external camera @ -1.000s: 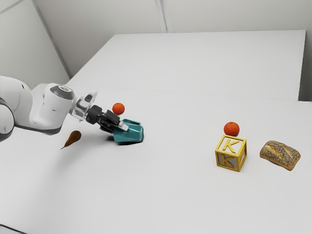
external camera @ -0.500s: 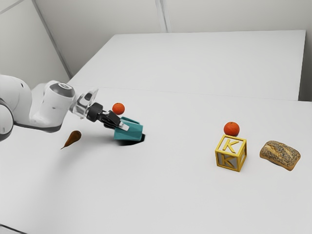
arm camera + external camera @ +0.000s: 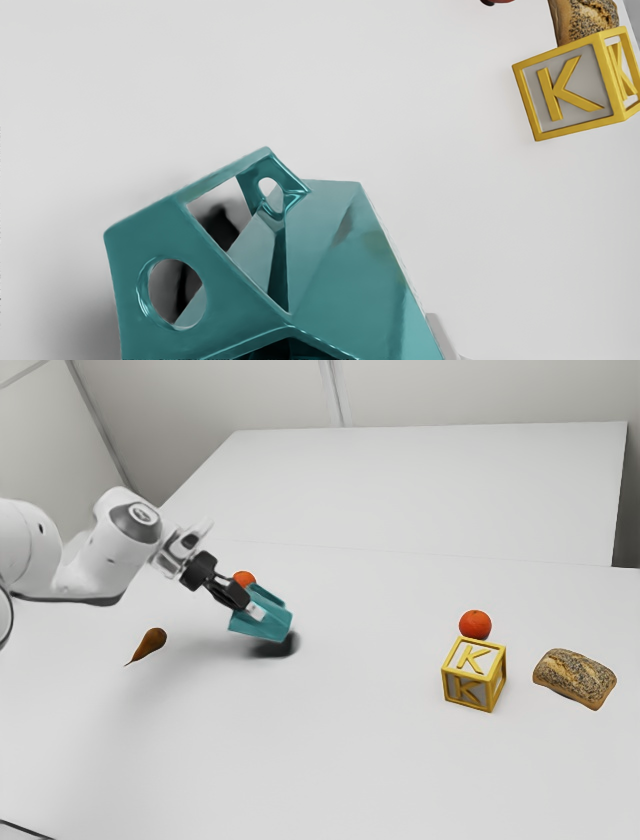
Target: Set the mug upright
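At nine o'clock from the exterior view's larger orange point(image 3: 475, 625), the gripper point(image 3: 257, 611) pinches the raised, tilted mug point(image 3: 273, 626); uprighting and lowering seem still left.

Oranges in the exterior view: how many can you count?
2. One orange is beyond the gripper and mug, partly hidden; the other orange is just behind the letter block. More could be hidden behind the arm.

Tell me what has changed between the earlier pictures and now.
The mug has risen off the table, its end farther from the tool tipping downward. The tool has risen with it, shut on it. Unmoved: the pear, the block, the bread, the orange beside the block and the orange behind the tool.
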`<action>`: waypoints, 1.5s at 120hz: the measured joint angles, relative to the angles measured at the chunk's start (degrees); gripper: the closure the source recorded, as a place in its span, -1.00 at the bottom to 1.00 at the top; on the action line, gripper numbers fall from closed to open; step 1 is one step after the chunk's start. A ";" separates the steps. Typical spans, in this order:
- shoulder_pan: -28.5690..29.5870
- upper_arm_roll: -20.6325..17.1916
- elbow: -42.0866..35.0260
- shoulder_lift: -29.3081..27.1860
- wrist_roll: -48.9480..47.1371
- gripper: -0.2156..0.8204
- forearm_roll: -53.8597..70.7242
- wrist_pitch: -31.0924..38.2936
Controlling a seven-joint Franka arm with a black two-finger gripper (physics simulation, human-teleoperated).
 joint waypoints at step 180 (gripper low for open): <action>-1.71 -11.86 -14.93 -11.33 -41.70 0.93 43.70 13.24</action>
